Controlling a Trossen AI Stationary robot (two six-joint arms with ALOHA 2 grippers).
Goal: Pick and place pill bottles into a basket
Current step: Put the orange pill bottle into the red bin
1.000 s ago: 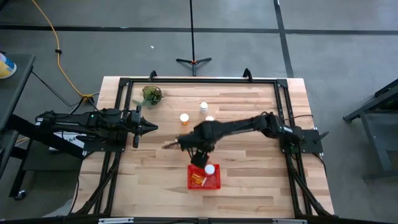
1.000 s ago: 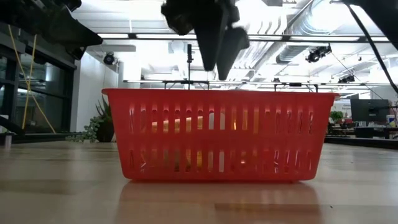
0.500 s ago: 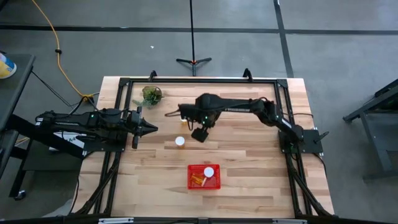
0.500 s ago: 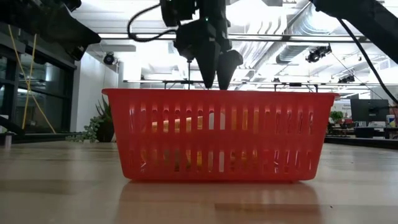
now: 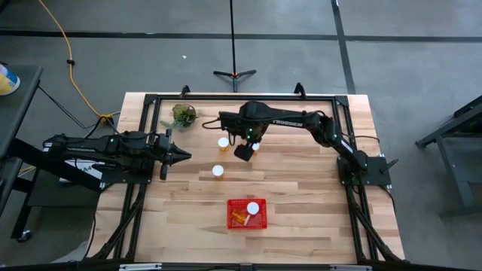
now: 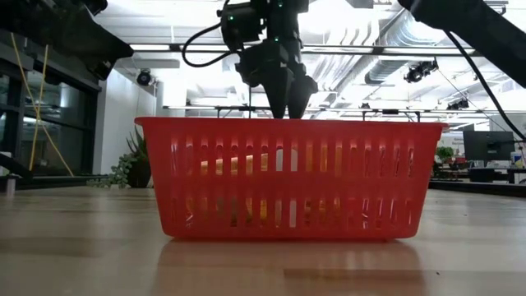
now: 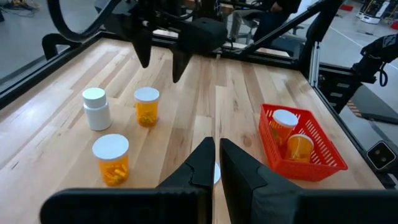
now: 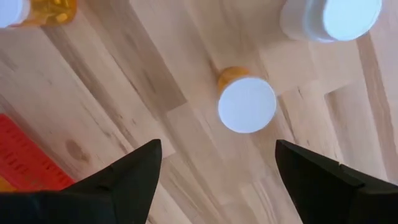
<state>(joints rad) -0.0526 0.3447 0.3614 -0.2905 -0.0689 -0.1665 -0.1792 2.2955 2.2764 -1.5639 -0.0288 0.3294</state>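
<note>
A red basket [image 5: 246,215] sits at the near middle of the table [image 5: 301,188], holding two orange bottles [image 7: 292,135], one upright, one on its side. Farther in, left of centre, one orange bottle [image 5: 218,172] stands alone on the wood. Beyond it the right gripper [image 5: 244,152] hangs fingers spread wide and empty, directly over another orange bottle [image 8: 246,101], not touching it. Near it stand a further orange bottle [image 5: 223,142] and the whitish bottle [image 7: 96,108], all upright. The left gripper [image 5: 183,155] waits at the table's left side, fingers slightly apart, holding nothing. A small plant [image 5: 181,116] sits at the far left corner. White lettering on the right arm [image 5: 286,120] reads TROSSEN; no bottle label is legible.
</note>
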